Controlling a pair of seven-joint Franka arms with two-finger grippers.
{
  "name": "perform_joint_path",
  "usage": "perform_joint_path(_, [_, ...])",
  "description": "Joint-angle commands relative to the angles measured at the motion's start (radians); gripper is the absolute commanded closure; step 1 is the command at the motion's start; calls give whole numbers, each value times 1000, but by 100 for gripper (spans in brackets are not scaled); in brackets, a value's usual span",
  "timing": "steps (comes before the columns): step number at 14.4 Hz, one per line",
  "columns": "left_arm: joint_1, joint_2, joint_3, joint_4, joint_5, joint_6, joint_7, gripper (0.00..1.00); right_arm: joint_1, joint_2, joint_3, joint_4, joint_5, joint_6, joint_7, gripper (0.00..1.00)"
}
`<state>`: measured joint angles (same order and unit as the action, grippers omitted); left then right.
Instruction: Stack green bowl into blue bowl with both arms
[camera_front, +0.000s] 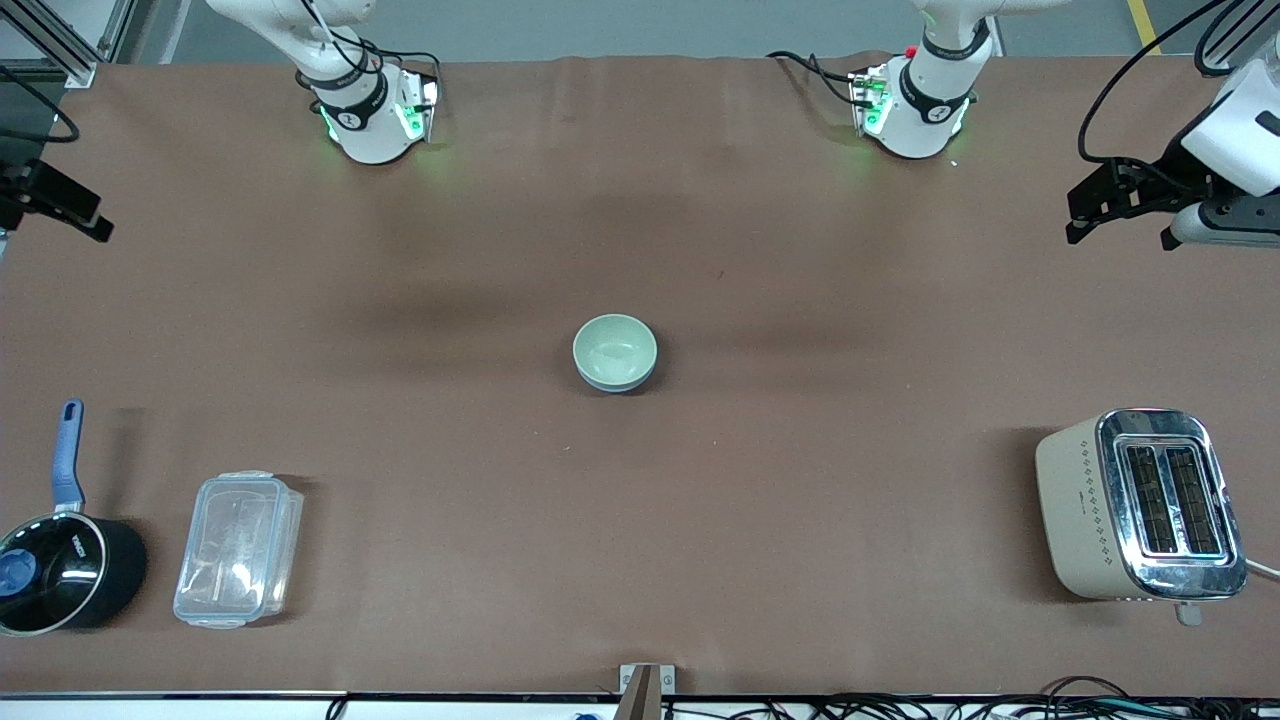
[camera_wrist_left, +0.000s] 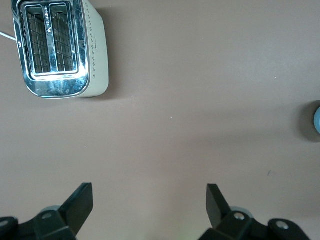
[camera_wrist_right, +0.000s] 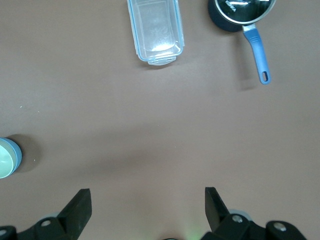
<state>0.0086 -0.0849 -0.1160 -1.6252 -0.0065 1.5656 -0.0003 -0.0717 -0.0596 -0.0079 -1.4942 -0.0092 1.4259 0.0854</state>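
The green bowl (camera_front: 615, 348) sits nested inside the blue bowl (camera_front: 622, 387) at the middle of the table; only a thin blue band shows under it. My left gripper (camera_front: 1120, 236) is open and empty, up in the air over the left arm's end of the table, above the toaster's end. My right gripper (camera_front: 58, 208) is open and empty over the right arm's end, partly cut off by the view's edge. In the right wrist view the gripper (camera_wrist_right: 148, 202) is open over bare cloth, with the stacked bowls (camera_wrist_right: 7, 157) at the edge. In the left wrist view the gripper (camera_wrist_left: 150, 200) is open.
A beige and chrome toaster (camera_front: 1140, 505) stands near the front camera at the left arm's end. A clear lidded container (camera_front: 238, 548) and a black saucepan with blue handle (camera_front: 60, 570) stand near the front camera at the right arm's end. Brown cloth (camera_front: 640, 550) covers the table.
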Motion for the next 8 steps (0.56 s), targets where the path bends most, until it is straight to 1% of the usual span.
perform_joint_path(1, [2, 1, -1, 15, 10, -9, 16, 0, 12, 1, -26, 17, 14, -18, -10, 0])
perform_joint_path(8, [4, 1, -1, 16, 10, -9, 16, 0, 6, 1, -20, 14, 5, -21, -44, 0])
